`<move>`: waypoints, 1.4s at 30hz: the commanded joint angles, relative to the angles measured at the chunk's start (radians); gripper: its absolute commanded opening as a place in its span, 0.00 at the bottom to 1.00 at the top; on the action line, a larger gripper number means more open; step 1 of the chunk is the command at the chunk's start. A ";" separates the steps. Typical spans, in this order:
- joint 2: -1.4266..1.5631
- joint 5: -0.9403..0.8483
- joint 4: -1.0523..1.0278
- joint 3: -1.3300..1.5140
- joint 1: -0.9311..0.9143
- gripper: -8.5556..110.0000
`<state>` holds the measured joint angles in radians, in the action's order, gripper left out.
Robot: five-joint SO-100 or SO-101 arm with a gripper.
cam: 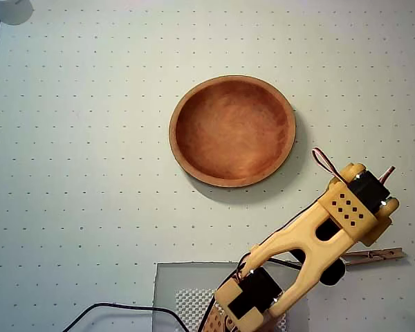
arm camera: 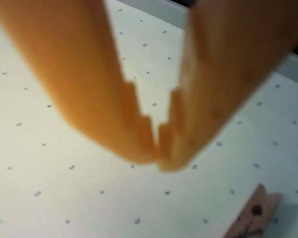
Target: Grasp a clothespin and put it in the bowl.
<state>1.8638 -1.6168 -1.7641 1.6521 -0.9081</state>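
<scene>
The reddish-brown wooden bowl [cam: 232, 131] sits empty in the middle of the overhead view. A light-tan clothespin [cam: 377, 256] lies flat at the lower right, its left end hidden under the yellow arm [cam: 330, 232]. In the wrist view my gripper [arm camera: 159, 157] hangs blurred above the dotted surface, its two orange fingertips touching and nothing between them. The clothespin [arm camera: 253, 218] shows at that view's bottom right corner, apart from the fingertips. In the overhead view the arm's wrist hides the fingers.
A pale dotted mat [cam: 76, 173] covers the table. A grey base plate [cam: 187, 280] lies at the bottom under the arm's base, with a black cable [cam: 117, 308] running off to the left. A white object [cam: 10, 10] is at the top left corner.
</scene>
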 commanded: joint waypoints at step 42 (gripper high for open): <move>-0.212 0.523 -0.018 -0.224 -0.002 0.14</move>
<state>1.6352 -1.1014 -1.7641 1.4972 -0.9173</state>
